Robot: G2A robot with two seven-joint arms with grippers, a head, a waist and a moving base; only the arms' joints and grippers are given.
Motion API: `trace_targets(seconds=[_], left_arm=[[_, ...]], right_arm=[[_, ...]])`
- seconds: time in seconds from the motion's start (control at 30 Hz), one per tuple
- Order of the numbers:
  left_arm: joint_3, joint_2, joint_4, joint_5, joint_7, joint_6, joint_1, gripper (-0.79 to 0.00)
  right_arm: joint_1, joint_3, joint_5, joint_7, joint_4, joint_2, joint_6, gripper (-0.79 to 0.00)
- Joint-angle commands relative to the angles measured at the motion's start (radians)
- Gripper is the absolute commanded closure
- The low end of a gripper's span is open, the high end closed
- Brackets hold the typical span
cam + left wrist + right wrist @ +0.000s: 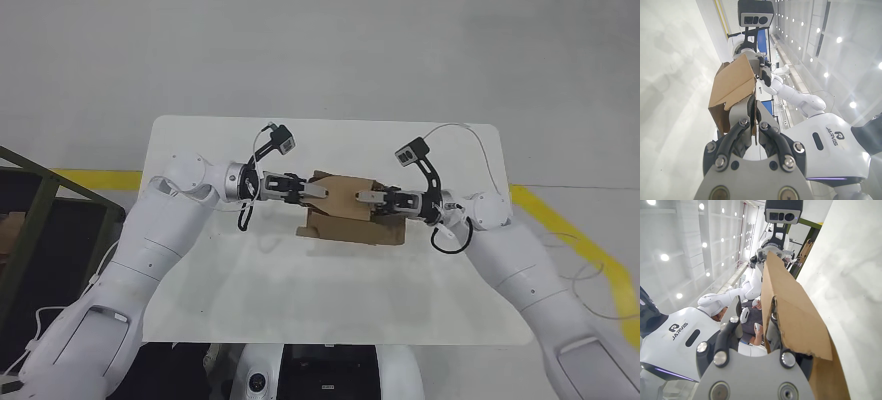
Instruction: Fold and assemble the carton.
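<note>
Presently your carton (345,205) lies lengthwise left to right, the left gripper (753,106) pinching its left end, the right gripper (755,303) parted at its right end.

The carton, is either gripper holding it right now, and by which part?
The left gripper is shut on the carton, pinching the edge of one end panel. The right gripper is open at the other end, clamping nothing.

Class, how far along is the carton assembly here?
Done: the carton looks partly opened into a tube. In hand: the left end effector pinches one end; the right end effector, open, is at the other. To do: fold and close the end flaps.
</note>
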Motion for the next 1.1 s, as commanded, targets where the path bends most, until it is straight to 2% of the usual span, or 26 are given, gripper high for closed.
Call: trace_targets(seconds=[0.0, 0.13, 0.37, 0.47, 0.53, 0.57, 0.8, 1.07], left_arm=[[0.0, -0.001, 0.002, -0.001, 0.0, 0.0, 0.001, 0.0], [-0.001, -0.002, 0.005, -0.001, -0.002, 0.001, 0.0, 0.0], [-0.005, -0.002, 0.008, 0.007, 0.003, 0.001, 0.0, -0.006], [-0.009, -0.002, 0.007, -0.003, -0.002, 0.001, 0.004, -0.259], [-0.013, -0.002, 0.0, -0.011, -0.009, -0.002, 0.008, -0.357], [-0.015, -0.001, -0.006, -0.013, -0.013, -0.003, 0.01, -0.376], [-0.038, 0.004, -0.051, -0.048, -0.044, -0.002, 0.03, -0.406], [-0.068, 0.012, -0.105, -0.06, -0.059, 0.007, 0.055, -0.366]], right_arm=[[0.0, 0.0, -0.002, -0.001, 0.004, -0.003, -0.001, -0.135], [0.002, 0.002, -0.009, 0.001, 0.012, -0.01, 0.001, -0.006], [0.005, 0.01, -0.034, 0.002, 0.032, -0.018, 0.002, 0.0], [0.004, 0.013, -0.041, 0.001, 0.044, -0.021, 0.001, 0.0], [0.005, 0.016, -0.056, 0.0, 0.052, -0.022, 0.0, 0.0], [0.004, 0.018, -0.063, -0.004, 0.055, -0.023, -0.002, 0.0], [0.0, 0.032, -0.141, -0.054, 0.053, -0.025, 0.006, 0.0], [-0.017, 0.046, -0.202, -0.094, 0.024, -0.025, 0.027, 0.0]])
